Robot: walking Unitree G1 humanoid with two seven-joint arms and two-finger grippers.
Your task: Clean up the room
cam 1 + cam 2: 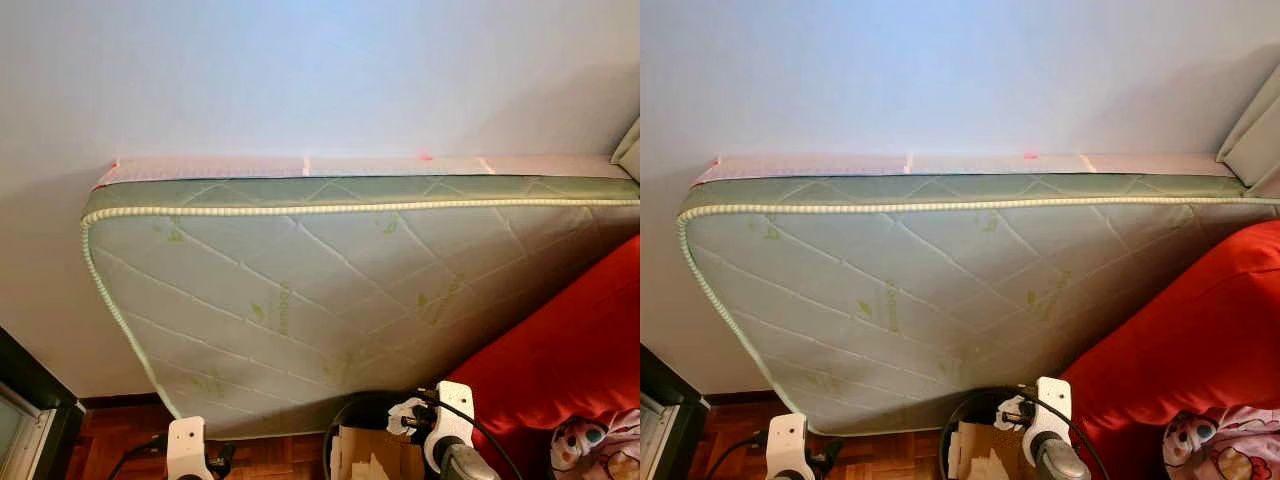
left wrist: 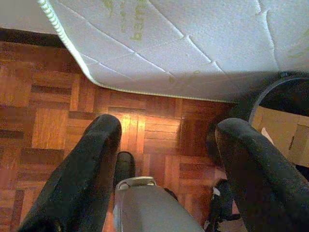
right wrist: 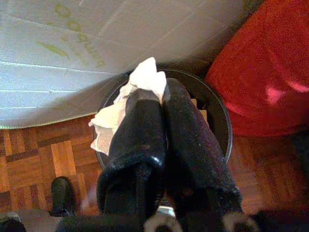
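Observation:
My right gripper (image 3: 161,94) is shut on a crumpled white tissue (image 3: 145,77), which sticks out past its fingertips. It hangs right above a round black bin (image 3: 219,121). In the left eye view the same gripper (image 1: 412,418) holds the tissue over the bin's rim (image 1: 345,415), and brown cardboard (image 1: 370,455) lies inside the bin. My left gripper (image 2: 166,130) is open with nothing between its fingers, over the parquet floor (image 2: 48,121) just left of the bin (image 2: 270,87).
A pale green quilted mattress (image 1: 300,290) leans on the white wall right behind the bin. A red sofa (image 1: 570,350) with a patterned cloth (image 1: 590,440) on it crowds the right side. A dark cabinet (image 1: 30,400) stands at the left.

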